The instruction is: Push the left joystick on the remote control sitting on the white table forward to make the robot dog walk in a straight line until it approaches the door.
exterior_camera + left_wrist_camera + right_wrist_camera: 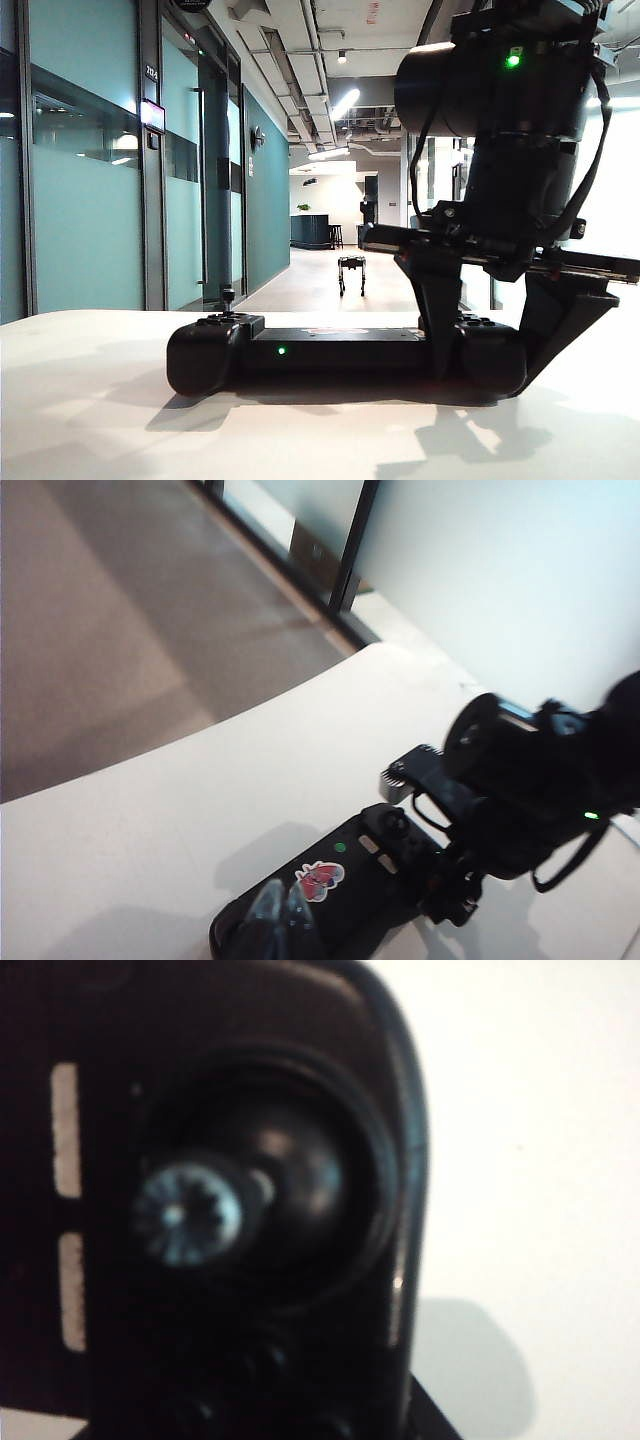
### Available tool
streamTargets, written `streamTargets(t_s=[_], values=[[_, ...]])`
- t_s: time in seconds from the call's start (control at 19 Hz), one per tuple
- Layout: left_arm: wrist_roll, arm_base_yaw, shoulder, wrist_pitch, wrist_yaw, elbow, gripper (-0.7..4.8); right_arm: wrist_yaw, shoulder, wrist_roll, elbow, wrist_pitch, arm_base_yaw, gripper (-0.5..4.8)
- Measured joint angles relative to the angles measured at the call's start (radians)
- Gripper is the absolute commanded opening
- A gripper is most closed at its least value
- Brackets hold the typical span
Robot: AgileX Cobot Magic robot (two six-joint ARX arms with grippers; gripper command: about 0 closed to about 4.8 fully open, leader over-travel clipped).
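Remote control [345,352] lies flat on the white table [90,400], long side toward the exterior camera, green light lit on its middle bar. From the left wrist view the controller [330,895] sits toward the table's rounded far edge, a reddish logo on its top.

Left joystick [228,298] stands upright on the controller's left handle end — nothing touching it in the exterior view.

Right gripper [490,340] is down over the controller's right handle end; its two dark fingers [437,320] stand spread on either side of that end, flanking it. Whether they press it, I cannot tell. Right wrist view shows the right-hand thumbstick [190,1215] close up and blurred.

Left gripper [280,920] hangs above the controller's left end, only blurred pale tips showing; jaws shut on nothing.

Robot dog [351,272] stands on the corridor floor well beyond the table — small, facing down the hallway.
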Motion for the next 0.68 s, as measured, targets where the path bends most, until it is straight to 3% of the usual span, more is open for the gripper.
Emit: streamTargets(t_s=[0.58, 0.63, 0.68], values=[[0.000, 0.000, -0.079, -0.103, -0.023, 0.000, -0.05, 0.029, -0.114, -0.060, 0.073, -0.196, 0.000, 2.72], [0.000, 0.000, -0.083, -0.104, -0.023, 0.000, -0.05, 0.030, -0.129, -0.066, 0.084, -0.213, 0.000, 2.17], [0.000, 0.000, -0.094, -0.109, -0.023, 0.000, -0.05, 0.030, -0.151, -0.068, 0.100, -0.237, 0.000, 0.80]])
